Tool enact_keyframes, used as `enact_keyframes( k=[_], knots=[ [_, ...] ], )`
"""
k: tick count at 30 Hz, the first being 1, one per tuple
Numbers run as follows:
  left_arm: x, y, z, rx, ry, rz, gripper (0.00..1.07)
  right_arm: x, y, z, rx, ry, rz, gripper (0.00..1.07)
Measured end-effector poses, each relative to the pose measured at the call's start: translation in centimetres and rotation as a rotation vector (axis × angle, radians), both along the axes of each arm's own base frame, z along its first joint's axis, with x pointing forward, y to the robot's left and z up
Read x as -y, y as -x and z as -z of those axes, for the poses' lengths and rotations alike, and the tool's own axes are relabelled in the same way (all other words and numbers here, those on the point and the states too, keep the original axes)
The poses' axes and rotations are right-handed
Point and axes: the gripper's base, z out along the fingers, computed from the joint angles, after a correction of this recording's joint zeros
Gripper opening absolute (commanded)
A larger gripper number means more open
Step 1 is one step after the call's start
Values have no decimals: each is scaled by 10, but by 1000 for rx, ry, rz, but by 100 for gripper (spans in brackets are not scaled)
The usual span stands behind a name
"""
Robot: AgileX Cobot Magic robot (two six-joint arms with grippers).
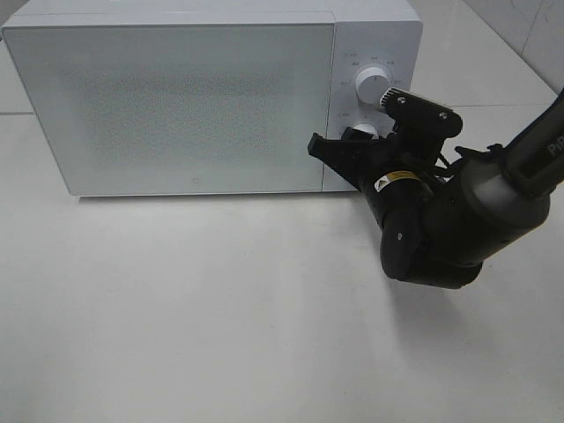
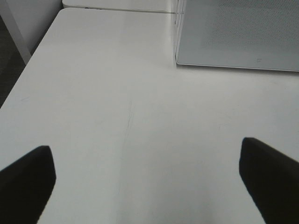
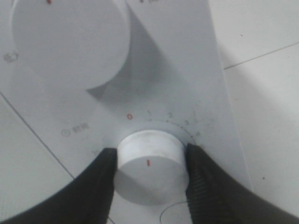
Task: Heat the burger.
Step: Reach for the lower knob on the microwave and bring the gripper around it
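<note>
The burger is out of view; the white microwave stands at the back of the table with its door closed. My right gripper is shut on the lower timer knob of the microwave's control panel, one finger on each side. In the high view the right gripper sits at the lower knob, below the upper knob. My left gripper is open and empty above bare table, left of the microwave; its arm does not show in the high view.
The upper knob shows at the top left of the right wrist view, above the timer dial marks. The microwave's corner shows in the left wrist view. The white table's edge drops off beside the left gripper.
</note>
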Motion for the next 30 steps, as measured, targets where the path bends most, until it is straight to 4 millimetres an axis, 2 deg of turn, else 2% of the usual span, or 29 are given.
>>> enact_keyframes(
  k=[11, 16, 30],
  knots=[
    [0, 0, 0, 0, 0, 0, 101, 0, 0, 0, 5, -199, 27, 5],
    [0, 0, 0, 0, 0, 0, 101, 0, 1, 1, 6, -365, 55, 5],
    [0, 0, 0, 0, 0, 0, 101, 0, 1, 1, 11, -680, 119, 6]
  ],
)
